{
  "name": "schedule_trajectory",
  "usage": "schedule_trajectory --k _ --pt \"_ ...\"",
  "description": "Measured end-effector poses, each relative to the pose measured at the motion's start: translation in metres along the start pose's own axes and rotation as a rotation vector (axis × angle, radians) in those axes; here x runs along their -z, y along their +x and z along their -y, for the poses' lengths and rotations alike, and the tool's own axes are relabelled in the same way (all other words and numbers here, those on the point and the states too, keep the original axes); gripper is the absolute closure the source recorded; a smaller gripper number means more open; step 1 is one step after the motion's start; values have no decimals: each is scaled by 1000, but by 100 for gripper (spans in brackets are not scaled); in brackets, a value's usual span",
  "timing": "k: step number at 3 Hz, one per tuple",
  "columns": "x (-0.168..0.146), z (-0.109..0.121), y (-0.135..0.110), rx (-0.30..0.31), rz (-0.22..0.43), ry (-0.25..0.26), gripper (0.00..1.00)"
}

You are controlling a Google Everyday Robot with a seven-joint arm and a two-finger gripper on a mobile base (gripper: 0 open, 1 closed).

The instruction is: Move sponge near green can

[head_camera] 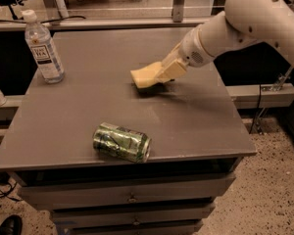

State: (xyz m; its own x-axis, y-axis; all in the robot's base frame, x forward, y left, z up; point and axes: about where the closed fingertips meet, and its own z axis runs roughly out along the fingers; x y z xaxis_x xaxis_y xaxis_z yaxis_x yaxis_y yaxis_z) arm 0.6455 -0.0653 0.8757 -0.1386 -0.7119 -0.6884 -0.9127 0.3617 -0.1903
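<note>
The pale yellow sponge [144, 77] is held in my gripper [162, 73] over the middle of the grey table [201, 121], just above its top or resting on it. The cream fingers [170, 68] are shut on the sponge's right end. The white arm reaches in from the upper right. The dented green can [121, 142] lies on its side near the table's front edge, below and to the left of the sponge, about a can's length apart from it.
A clear plastic bottle [43, 48] with a white cap stands at the table's back left. Drawers [132, 198] sit under the table front. A rail [112, 21] runs behind the table. Speckled floor lies to the right.
</note>
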Motion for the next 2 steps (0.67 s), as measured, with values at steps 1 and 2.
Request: schedule_trajectory --k 1,2 --pt "18 -28 33 33 -26 -33 100" --pt "33 -44 60 35 -50 -45 100"
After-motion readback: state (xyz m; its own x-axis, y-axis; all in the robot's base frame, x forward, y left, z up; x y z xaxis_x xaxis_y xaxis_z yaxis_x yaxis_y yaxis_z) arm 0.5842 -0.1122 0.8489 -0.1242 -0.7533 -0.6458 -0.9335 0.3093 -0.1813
